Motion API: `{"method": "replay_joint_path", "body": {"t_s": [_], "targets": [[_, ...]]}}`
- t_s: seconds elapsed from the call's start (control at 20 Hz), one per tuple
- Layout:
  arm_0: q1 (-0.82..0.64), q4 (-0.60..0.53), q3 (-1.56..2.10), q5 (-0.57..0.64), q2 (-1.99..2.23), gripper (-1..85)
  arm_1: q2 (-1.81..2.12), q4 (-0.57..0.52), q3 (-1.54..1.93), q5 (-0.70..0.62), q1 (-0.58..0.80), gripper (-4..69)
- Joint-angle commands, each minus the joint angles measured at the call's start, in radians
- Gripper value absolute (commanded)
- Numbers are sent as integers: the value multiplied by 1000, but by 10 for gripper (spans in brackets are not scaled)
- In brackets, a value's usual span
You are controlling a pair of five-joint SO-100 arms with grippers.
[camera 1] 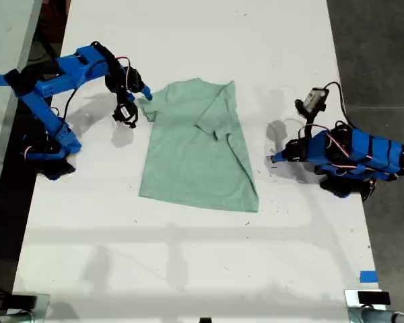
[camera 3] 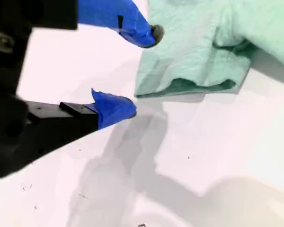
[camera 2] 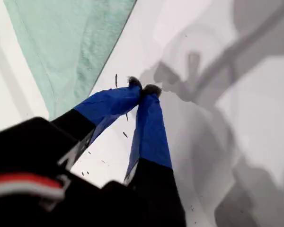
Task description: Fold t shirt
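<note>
The t shirt (camera 1: 195,151) is plain pale mint green, unprinted. The bench (camera 1: 188,269) is white with a few dark specks. My first hand (camera 2: 143,89) and my second hand (camera 3: 135,71) have bright blue fingers on black bodies.

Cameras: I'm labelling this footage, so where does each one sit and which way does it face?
Exterior view: high above the table, looking down on the shirt and both arms.
First wrist view: on my first gripper, facing down along shut fingers at bare table beside the shirt's edge.
Second wrist view: on my second gripper, facing past open fingers at a sleeve.
Shared: all three show the shirt.
</note>
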Motion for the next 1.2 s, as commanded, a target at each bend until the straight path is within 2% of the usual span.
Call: {"method": "replay_joint_path", "body": {"t_s": [0.0,0.2,0.4,0.6,0.85,0.95,1.15], "targets": [[-25,9,-51,-25,-40,186,12,-17,54,-2,-11,19],[-37,-26,-52,-43,-106,162,12,-17,54,-2,-11,19],[-43,-26,-81,-48,-140,182,12,-17,54,-2,-11,19],[-44,-12,-83,-83,-176,-2,12,-17,54,0,-11,19],[-32,8,-80,-143,-202,-2,12,-17,54,0,-11,19],[0,41,-87,-190,-103,-2,12,-17,54,0,-11,19],[121,235,-345,-262,-2,-2,12,-17,54,-2,-12,19]]}}
